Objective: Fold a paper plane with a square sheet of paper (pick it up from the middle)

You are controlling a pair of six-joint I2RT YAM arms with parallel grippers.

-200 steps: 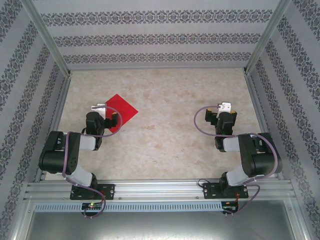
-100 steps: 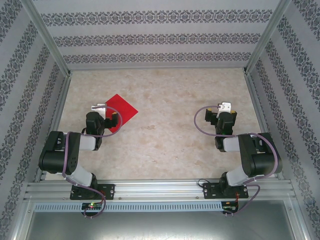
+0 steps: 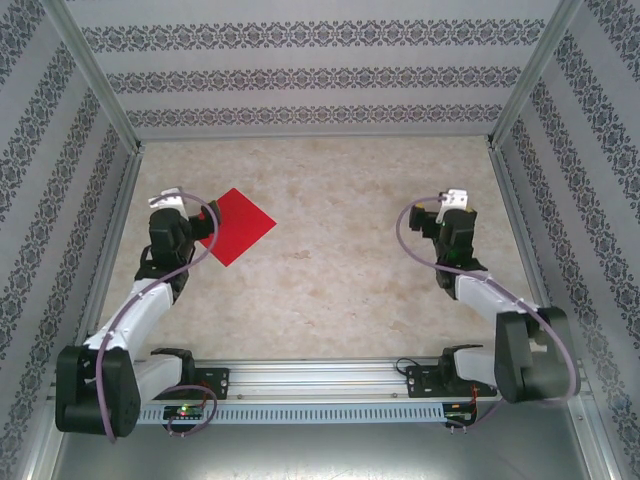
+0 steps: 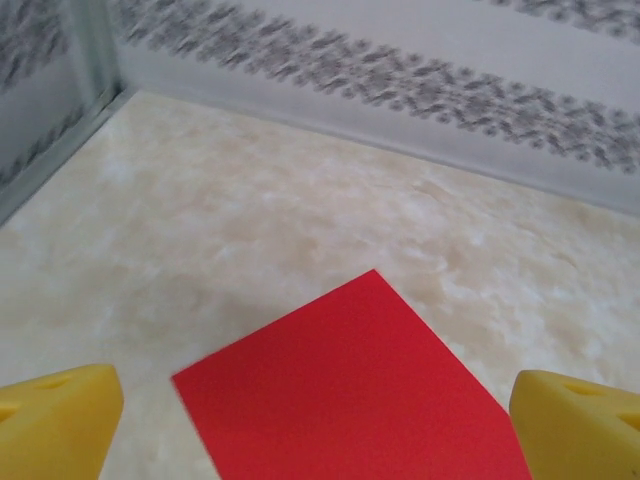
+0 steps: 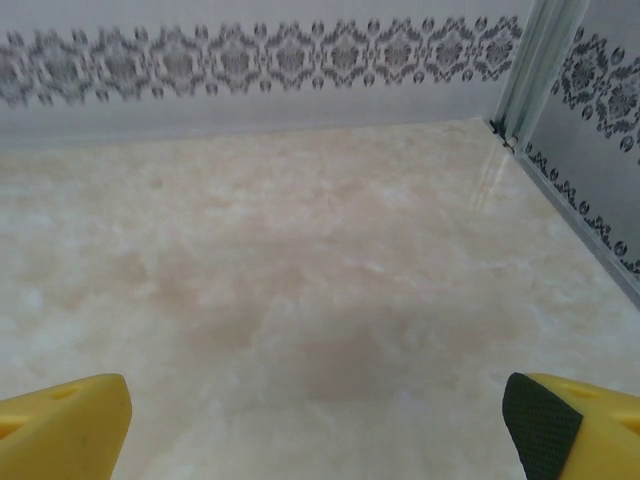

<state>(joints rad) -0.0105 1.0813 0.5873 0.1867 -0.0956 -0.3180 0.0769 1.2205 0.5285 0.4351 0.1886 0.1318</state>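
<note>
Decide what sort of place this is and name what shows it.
Probably a robot test booth: left arm and right arm bolted to an aluminium rail, patterned walls in metal framing on three sides, one red square sheet of paper on the tabletop.

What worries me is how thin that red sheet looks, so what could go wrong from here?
The square sheet of paper lies flat on the table, so the open left jaws may push or crumple it instead of pinching it. They are near its corner, not its middle, so a grasp may land off-centre.
</note>
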